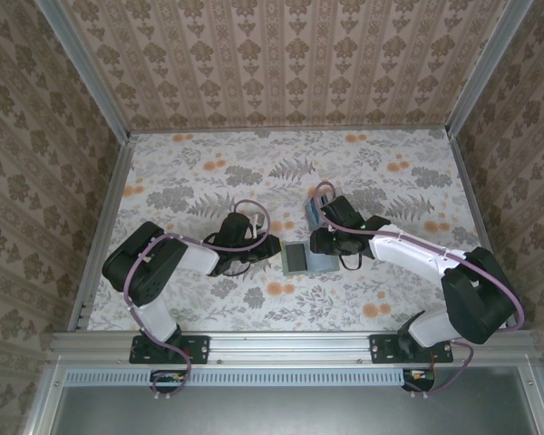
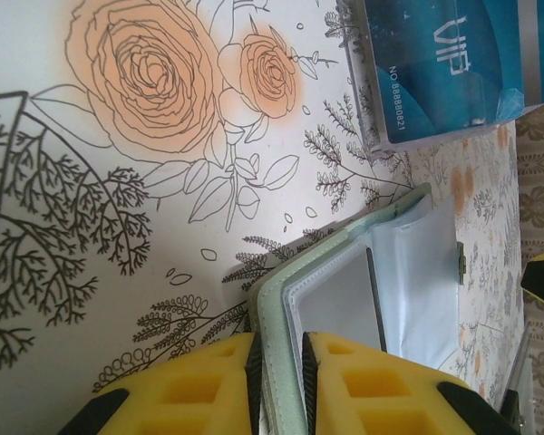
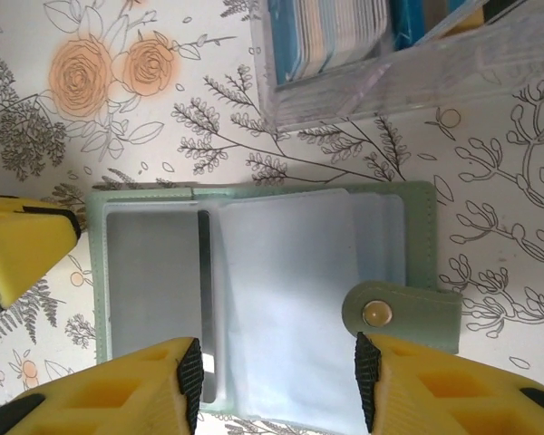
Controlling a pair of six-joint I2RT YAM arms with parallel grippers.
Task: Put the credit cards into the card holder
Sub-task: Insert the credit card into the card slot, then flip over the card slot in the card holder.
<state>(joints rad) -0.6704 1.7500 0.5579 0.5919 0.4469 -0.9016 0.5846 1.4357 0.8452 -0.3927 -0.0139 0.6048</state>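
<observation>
The card holder [image 3: 417, 208] is a pale green wallet with clear sleeves, lying open on the floral cloth. It also appears in the top view as the holder [image 1: 299, 258]. Its left sleeve shows a grey face with a dark stripe [image 3: 204, 299]. My left gripper [image 2: 281, 349] is opening around the edge of the holder's green cover [image 2: 276, 317]. My right gripper [image 3: 276, 372] hangs open over the sleeves, a fingertip on either side and nothing gripped. The credit cards [image 3: 335, 32] stand on edge, blue and pale, in a clear box [image 3: 408, 63] just beyond the holder.
A blue card [image 2: 444, 63] in the clear box lies close beyond the holder. The holder's snap tab [image 3: 399, 313] sticks out by my right finger. Patterned walls [image 1: 63, 136] close in the table on three sides. Open cloth [image 1: 208, 163] stretches to the far left.
</observation>
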